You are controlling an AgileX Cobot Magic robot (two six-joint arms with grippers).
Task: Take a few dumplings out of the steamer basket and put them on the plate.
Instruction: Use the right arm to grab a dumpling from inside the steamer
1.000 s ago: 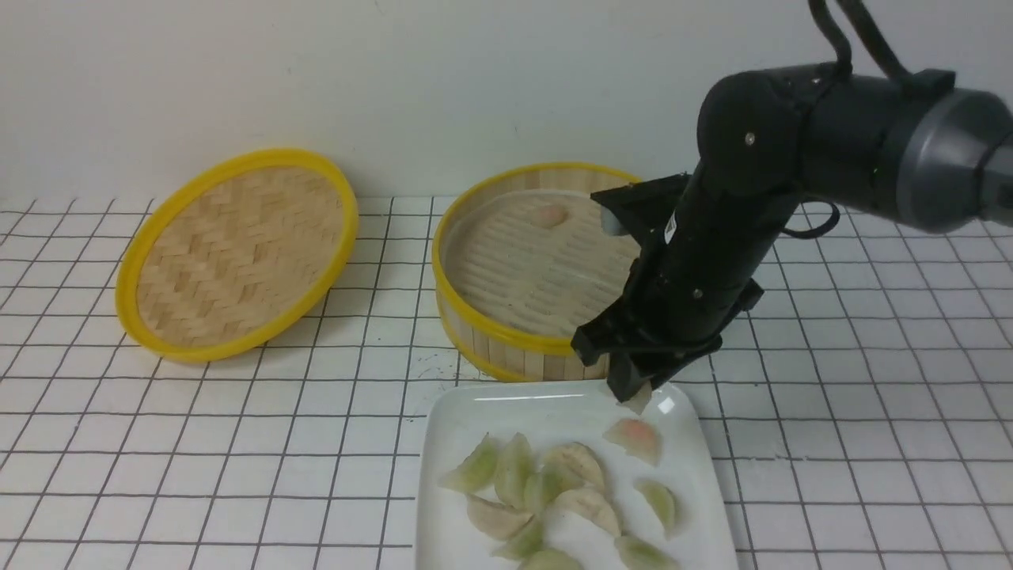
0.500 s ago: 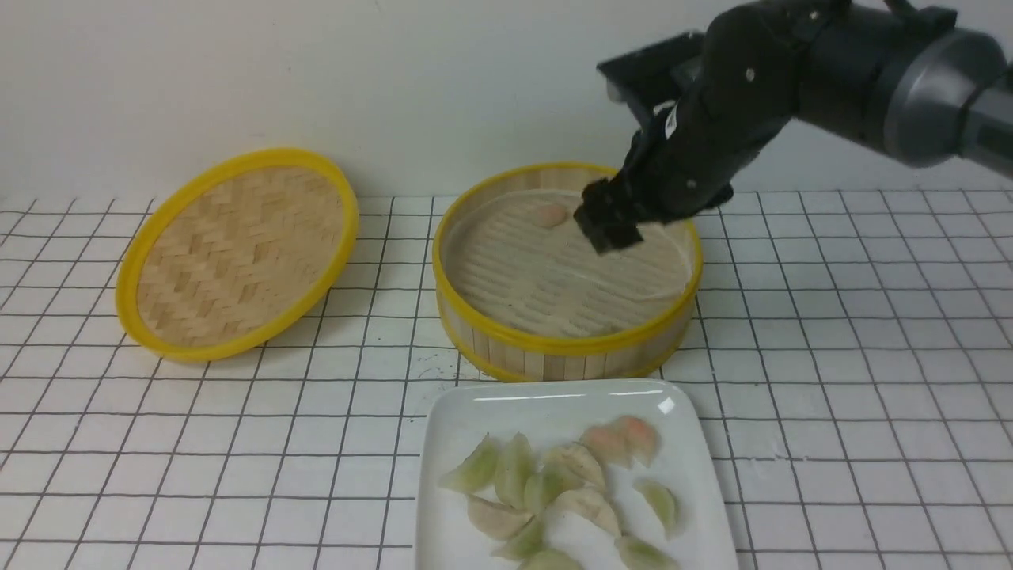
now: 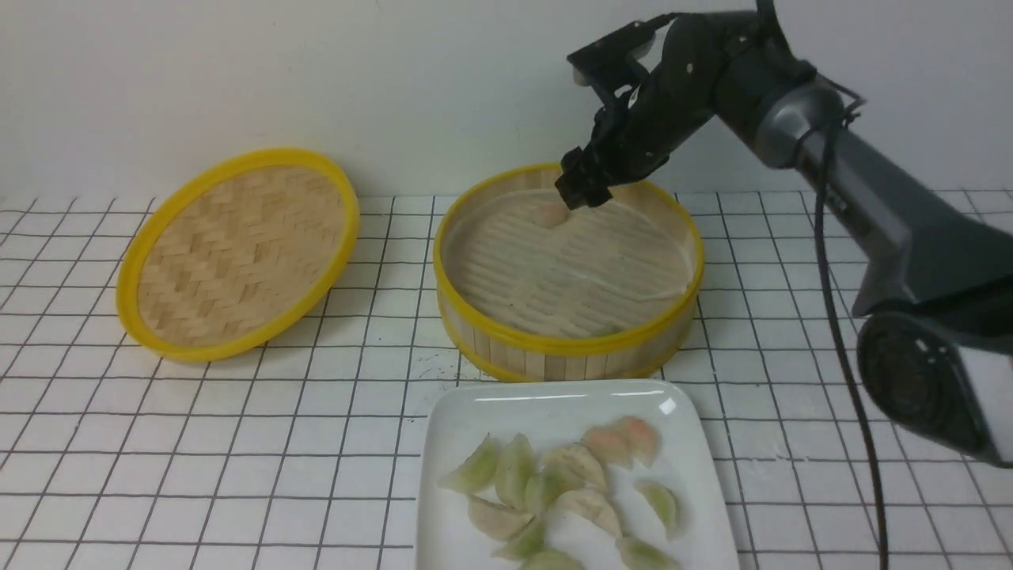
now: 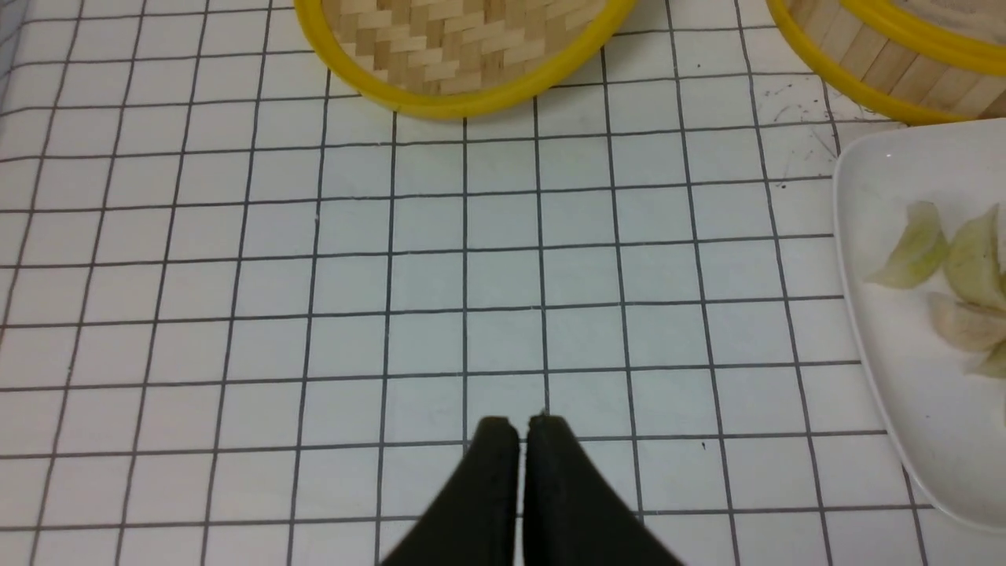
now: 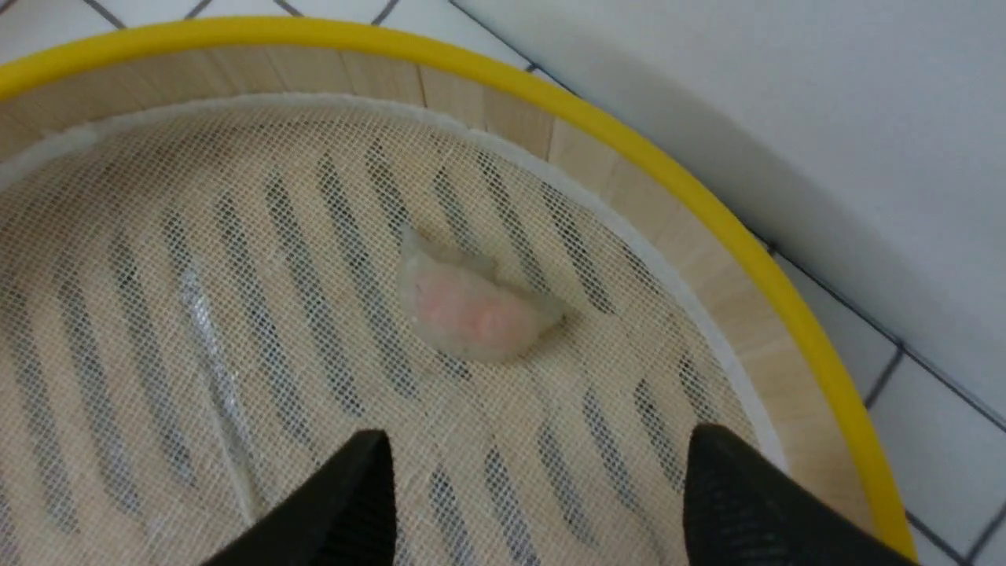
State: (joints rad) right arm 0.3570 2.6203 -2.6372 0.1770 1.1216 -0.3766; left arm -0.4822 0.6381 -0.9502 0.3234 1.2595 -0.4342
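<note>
My right gripper (image 3: 583,190) hangs over the far side of the steamer basket (image 3: 554,346), jaws spread wide with nothing between them. It is just above a single pinkish dumpling (image 3: 550,214) that lies on the mesh liner (image 5: 196,314) near the basket's back wall. My left gripper (image 4: 523,431) is pressed closed and empty over the gridded table (image 4: 314,275), near the white plate (image 3: 546,405). The plate sits just in front of the basket and carries a cluster of green, beige and pink dumplings (image 3: 554,491); the woven lid (image 3: 237,253) rests apart, to the basket's left.
</note>
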